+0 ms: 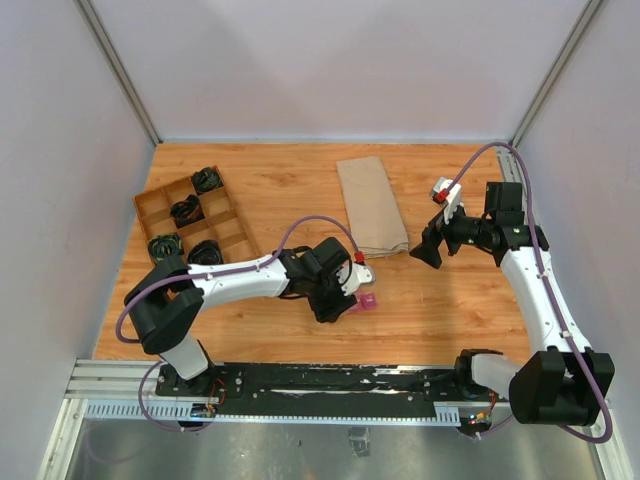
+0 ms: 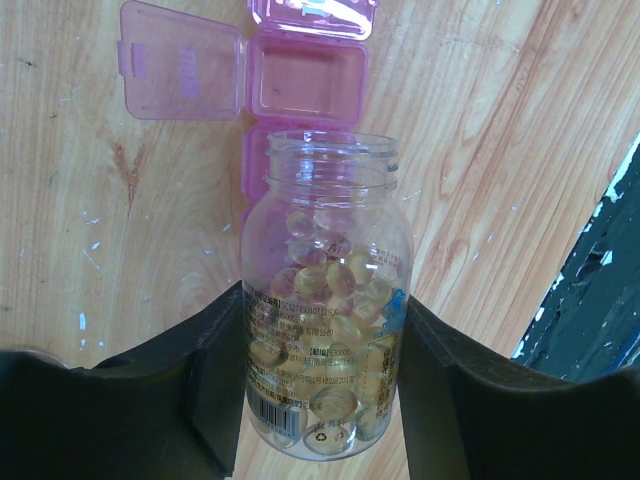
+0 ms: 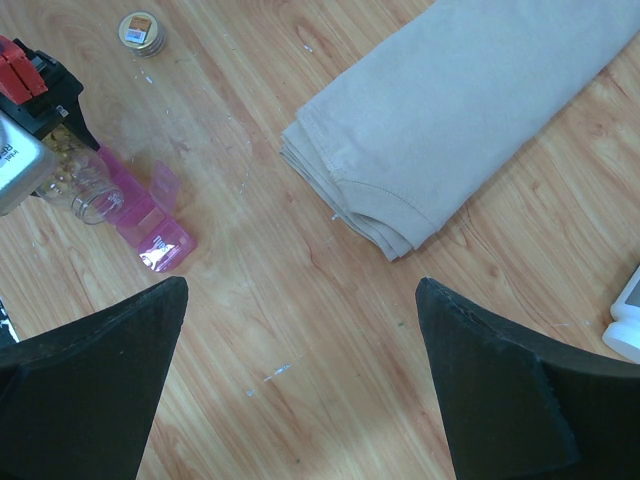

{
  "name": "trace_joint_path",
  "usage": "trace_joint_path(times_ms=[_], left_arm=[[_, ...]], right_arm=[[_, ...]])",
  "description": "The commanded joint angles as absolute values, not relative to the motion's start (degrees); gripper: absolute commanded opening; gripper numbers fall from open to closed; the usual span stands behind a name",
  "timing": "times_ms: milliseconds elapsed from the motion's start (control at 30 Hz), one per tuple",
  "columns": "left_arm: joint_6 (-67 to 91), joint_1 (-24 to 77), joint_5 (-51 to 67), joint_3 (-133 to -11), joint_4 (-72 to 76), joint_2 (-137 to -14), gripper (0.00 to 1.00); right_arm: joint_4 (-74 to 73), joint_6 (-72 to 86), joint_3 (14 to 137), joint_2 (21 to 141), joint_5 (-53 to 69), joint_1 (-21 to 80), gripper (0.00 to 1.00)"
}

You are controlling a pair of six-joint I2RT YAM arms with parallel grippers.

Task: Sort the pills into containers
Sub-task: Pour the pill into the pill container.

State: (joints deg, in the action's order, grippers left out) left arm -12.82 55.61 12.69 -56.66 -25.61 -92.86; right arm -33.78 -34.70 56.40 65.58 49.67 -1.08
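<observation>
My left gripper (image 2: 322, 345) (image 1: 335, 297) is shut on a clear uncapped bottle (image 2: 325, 290) half full of round yellow pills (image 2: 335, 330). The bottle lies tilted, its mouth over the pink containers (image 2: 305, 78) (image 1: 367, 300), a short strip on the wooden table. One compartment stands open and empty, with its lid (image 2: 180, 62) flipped to the left. In the right wrist view the bottle (image 3: 85, 190) and the containers (image 3: 155, 225) sit at the far left. My right gripper (image 3: 300, 290) (image 1: 430, 246) hangs open above bare wood beside the cloth, holding nothing.
A folded beige cloth (image 1: 372, 205) (image 3: 450, 110) lies mid-table. A brown divided tray (image 1: 150, 205) with black items stands at the back left. A small round cap (image 3: 140, 32) lies on the wood, and a white object (image 3: 625, 325) shows at the right edge.
</observation>
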Motion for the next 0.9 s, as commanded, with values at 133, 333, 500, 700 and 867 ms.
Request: trace_joint_path(times_ms=[133, 333, 500, 700, 867], left_arm=[[-13.3, 55.3, 13.3, -59.5, -28.0, -93.8, 0.00], [-13.2, 55.2, 13.2, -60.4, -28.9, -94.2, 0.00], [-13.3, 55.3, 13.1, -61.0, -29.9, -94.6, 0.00], [-13.3, 55.3, 13.1, -61.5, -30.7, -94.9, 0.00], [-13.4, 55.3, 13.0, -62.0, -31.1, -95.2, 0.00]], right_arm=[[-34.4, -34.2, 57.4, 65.7, 50.9, -2.2, 0.99], [-34.4, -34.1, 57.4, 65.8, 50.9, -2.2, 0.99], [-34.5, -34.2, 57.5, 65.8, 51.0, -2.2, 0.99], [-34.5, -34.2, 57.4, 65.8, 51.0, -2.2, 0.99], [-34.4, -34.2, 57.5, 65.9, 51.0, -2.2, 0.99]])
